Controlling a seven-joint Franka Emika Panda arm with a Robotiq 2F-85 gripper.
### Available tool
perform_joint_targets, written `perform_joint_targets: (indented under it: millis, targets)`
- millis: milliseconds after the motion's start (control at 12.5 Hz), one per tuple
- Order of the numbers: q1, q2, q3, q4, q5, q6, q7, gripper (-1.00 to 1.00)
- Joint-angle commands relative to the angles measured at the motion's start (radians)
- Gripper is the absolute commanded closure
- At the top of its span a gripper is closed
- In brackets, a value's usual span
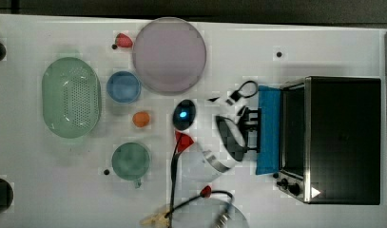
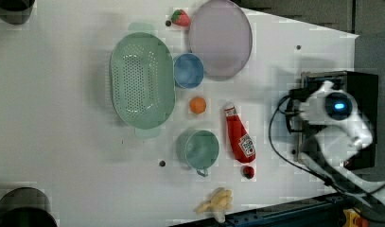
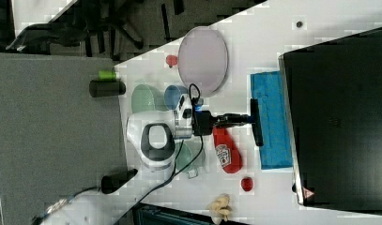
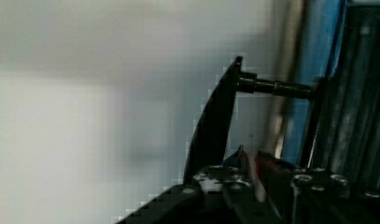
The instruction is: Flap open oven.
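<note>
A white table [image 1: 324,42] stands on dark floor [image 3: 132,28] beside a grey panel [image 3: 52,117]

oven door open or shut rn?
Open. In the top view the oven's blue glass door lies folded out toward the top view's left, exposing the cavity; the gripper is closed on its handle.

Robot lab, white table [image 1: 324,42] (toy food)

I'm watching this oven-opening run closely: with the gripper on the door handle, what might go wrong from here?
The gripper grips the dark bar handle of the half-lowered blue door; the thin bar might slip out.
Pulling could drag the oven across the table.
The arm's retreat may hit the ketchup bottle nearby.
</note>
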Motion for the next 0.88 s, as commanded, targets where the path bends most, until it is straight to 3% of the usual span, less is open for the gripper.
perform_joint_targets:
  millis: [80,560,880]
  targets:
    - [0.052,0.075,0.004,0.003,-0.034,-0.002,0.261,0.65]
    - [0.096,0.158,0.004,0.028,-0.035,0.0,0.389,0.65]
    - [0.095,0.099,0.004,0.044,0.008,0.04,0.391,0.65]
